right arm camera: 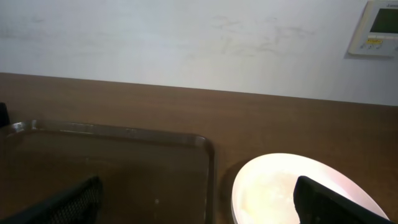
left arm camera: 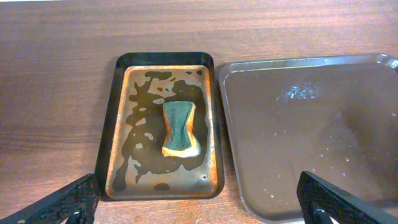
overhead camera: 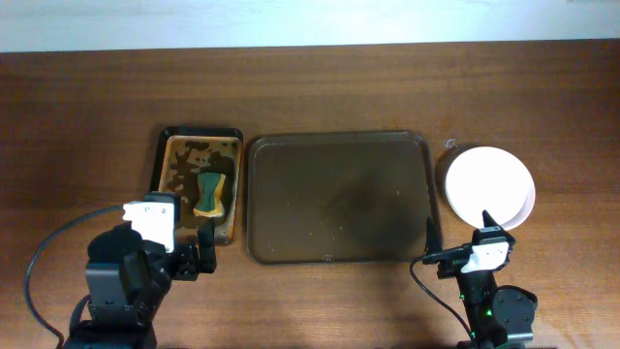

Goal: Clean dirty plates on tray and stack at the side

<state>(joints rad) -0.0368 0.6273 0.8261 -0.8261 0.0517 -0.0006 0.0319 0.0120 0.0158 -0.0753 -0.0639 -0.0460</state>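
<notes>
The large dark brown tray (overhead camera: 339, 197) lies in the middle of the table with no plates on it; it also shows in the left wrist view (left arm camera: 311, 124) and the right wrist view (right arm camera: 106, 168). White plates (overhead camera: 489, 186) sit stacked on the bare tabletop right of the tray, also in the right wrist view (right arm camera: 280, 186). No sauce smear shows on the top plate. My left gripper (left arm camera: 199, 208) is open and empty, near the front edge below the small tray. My right gripper (right arm camera: 199, 205) is open and empty, just in front of the plate stack.
A small black-rimmed tray (overhead camera: 199, 182) with wet rusty patches holds a green-yellow sponge (overhead camera: 210, 194), left of the large tray; both show in the left wrist view (left arm camera: 180, 127). A wall panel (right arm camera: 376, 28) hangs behind the table.
</notes>
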